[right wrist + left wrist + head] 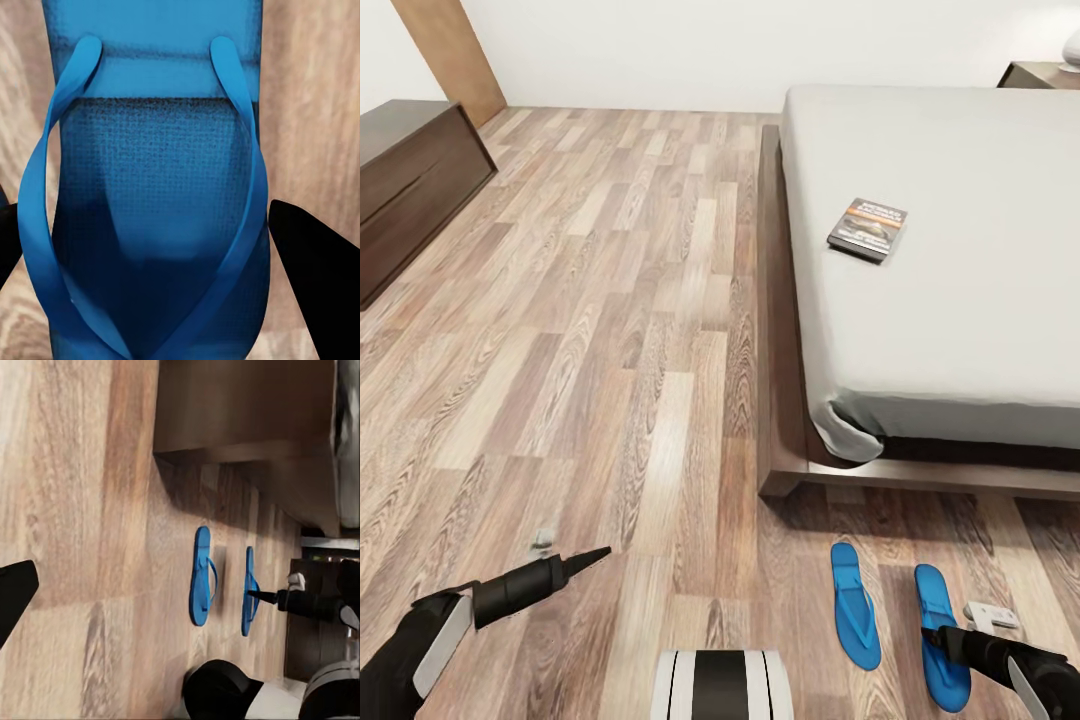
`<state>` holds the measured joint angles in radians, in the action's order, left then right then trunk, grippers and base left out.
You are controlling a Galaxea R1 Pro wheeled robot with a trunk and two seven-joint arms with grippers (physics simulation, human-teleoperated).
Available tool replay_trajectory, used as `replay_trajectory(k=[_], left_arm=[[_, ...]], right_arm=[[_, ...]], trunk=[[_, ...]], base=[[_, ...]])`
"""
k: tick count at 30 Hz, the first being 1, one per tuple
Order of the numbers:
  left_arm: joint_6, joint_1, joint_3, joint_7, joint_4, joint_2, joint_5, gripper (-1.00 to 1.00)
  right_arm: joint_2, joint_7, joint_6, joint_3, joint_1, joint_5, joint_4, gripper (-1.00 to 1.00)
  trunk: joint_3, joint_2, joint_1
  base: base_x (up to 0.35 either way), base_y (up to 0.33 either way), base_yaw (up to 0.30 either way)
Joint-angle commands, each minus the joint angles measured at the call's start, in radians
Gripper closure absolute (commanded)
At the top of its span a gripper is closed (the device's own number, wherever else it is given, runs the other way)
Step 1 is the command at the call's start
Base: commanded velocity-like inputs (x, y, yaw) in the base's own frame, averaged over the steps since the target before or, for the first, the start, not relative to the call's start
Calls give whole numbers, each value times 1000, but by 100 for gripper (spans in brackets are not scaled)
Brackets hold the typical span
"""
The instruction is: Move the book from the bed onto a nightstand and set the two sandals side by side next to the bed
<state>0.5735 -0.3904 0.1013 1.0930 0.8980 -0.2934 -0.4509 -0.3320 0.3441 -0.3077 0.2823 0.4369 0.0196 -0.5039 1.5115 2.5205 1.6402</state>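
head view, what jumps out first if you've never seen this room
Two blue sandals are side by side at the foot of the bed, the left one on the wood floor. The right tool holds the right one just above the floor. A dark book lies alone on the grey mattress.

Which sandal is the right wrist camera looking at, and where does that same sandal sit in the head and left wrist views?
Head view: the right-hand sandal, low right just above the floor, held in the right end effector.
Left wrist view: the sandal nearer the right arm, right of centre.
Right wrist view: straps and footbed seen close up.
Shared landmark: the wood-plank floor beside the sandal.
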Motion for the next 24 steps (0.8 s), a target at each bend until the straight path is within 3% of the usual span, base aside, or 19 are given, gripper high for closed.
replay_trajectory(k=[1, 10, 16, 22, 24], left_arm=[[14, 0, 3, 6, 9, 1, -7, -100], [23, -1, 6, 10, 22, 5, -15, -100], [22, -1, 6, 5, 22, 25, -13, -100], [22, -1, 6, 4, 22, 45, -10, -100], [22, -1, 5, 4, 22, 46, -9, -100]], right_arm=[[1, 6, -7, 6, 0, 2, -2, 100], [1, 7, -7, 6, 0, 2, -5, 100], [1, 6, -6, 6, 0, 2, -7, 100], [1, 3, 63, 7, 1, 3, -16, 100], [2, 3, 70, 7, 2, 2, -70, 100]], trunk=[[1, 0, 0], [32, 2, 3], [55, 3, 6], [78, 5, 9], [86, 5, 10]], base=[[0, 0, 0], [0, 0, 0], [0, 0, 0], [0, 0, 0], [0, 0, 0]])
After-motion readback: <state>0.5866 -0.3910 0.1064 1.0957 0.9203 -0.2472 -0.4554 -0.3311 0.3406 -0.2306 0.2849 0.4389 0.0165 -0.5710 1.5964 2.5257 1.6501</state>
